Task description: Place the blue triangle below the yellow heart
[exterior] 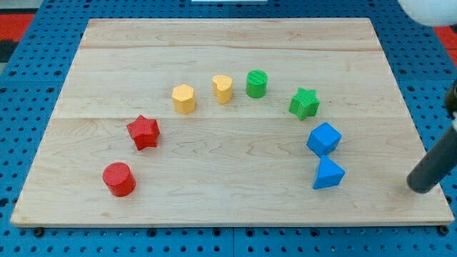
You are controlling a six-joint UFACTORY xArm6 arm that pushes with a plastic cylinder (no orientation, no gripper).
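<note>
The blue triangle (328, 173) lies at the view's lower right of the wooden board (235, 78). The yellow heart (223, 88) stands near the board's top middle, far up and left of the triangle. My tip (421, 188) is at the view's right edge of the board, to the right of the blue triangle and apart from it. The rod rises up and right out of the view.
A blue cube (323, 138) sits just above the triangle. A green star (304, 103), a green cylinder (257, 83), a yellow hexagon (183, 98), a red star (143, 131) and a red cylinder (119, 178) form an arc across the board.
</note>
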